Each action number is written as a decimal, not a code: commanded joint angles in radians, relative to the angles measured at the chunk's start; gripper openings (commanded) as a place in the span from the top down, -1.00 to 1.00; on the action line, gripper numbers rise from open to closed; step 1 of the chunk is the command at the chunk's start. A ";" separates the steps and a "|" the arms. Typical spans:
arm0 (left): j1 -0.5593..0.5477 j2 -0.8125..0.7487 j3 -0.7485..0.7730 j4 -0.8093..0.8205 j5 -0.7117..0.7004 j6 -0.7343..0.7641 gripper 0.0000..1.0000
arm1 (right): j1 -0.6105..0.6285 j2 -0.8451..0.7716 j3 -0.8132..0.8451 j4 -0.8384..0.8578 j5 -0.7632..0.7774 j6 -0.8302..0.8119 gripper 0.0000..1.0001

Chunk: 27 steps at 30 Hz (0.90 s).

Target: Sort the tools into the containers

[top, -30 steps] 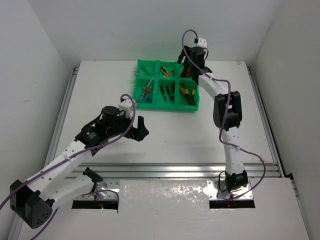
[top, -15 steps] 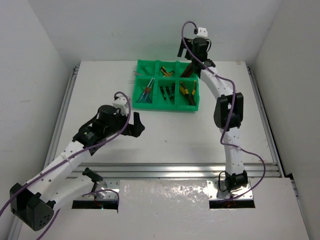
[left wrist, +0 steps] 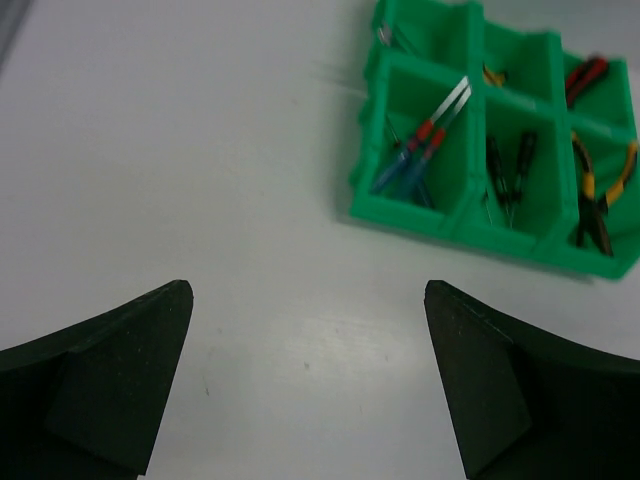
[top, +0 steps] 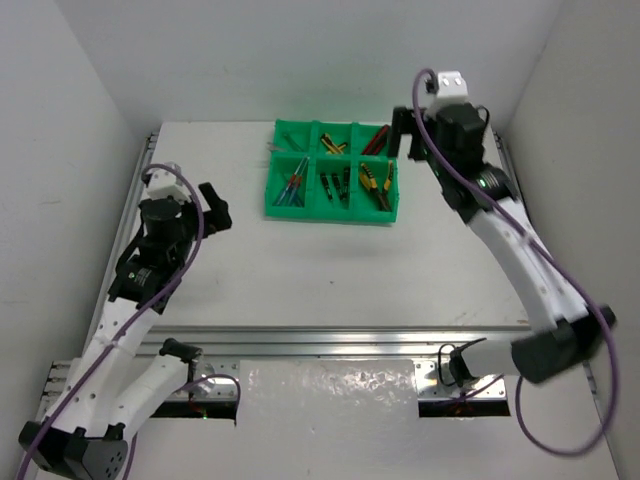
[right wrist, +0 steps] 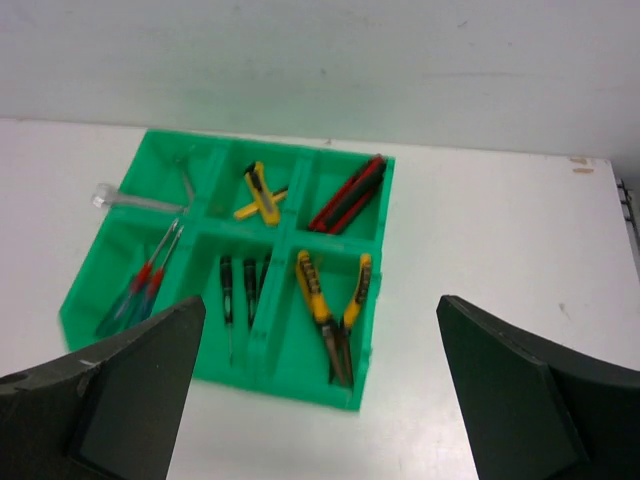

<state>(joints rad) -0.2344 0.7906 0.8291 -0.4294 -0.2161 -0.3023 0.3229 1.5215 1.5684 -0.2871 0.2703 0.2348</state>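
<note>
– While the left end effector (top: 215,207) and right end effector (top: 407,135) gape wide and empty, where are the small hand tools (right wrist: 318,295)?
– Grouped by kind inside the bright green six-compartment plastic tray (top: 330,214), far across the table; sorting appears finished.

No lettering, label, brand, number or sign can be read in any view; the green tray (right wrist: 295,380) ahead of the right gripper (right wrist: 320,303) shows no legible marking.
</note>
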 commanded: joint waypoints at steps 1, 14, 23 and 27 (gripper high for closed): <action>0.021 -0.051 0.080 0.066 -0.149 0.008 -0.99 | 0.041 -0.255 -0.242 -0.138 0.067 -0.008 -0.98; 0.032 -0.270 -0.033 0.083 -0.244 0.009 -1.00 | 0.056 -0.949 -0.718 -0.418 0.033 0.034 -0.98; 0.030 -0.392 -0.165 0.104 -0.203 0.006 -0.99 | 0.056 -1.014 -0.781 -0.426 0.020 0.040 -0.98; 0.030 -0.372 -0.166 0.110 -0.180 0.005 -1.00 | 0.054 -1.009 -0.801 -0.411 0.014 0.044 -0.98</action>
<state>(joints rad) -0.2142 0.4061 0.6598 -0.3653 -0.4244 -0.2943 0.3756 0.5072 0.7811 -0.7349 0.2913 0.2657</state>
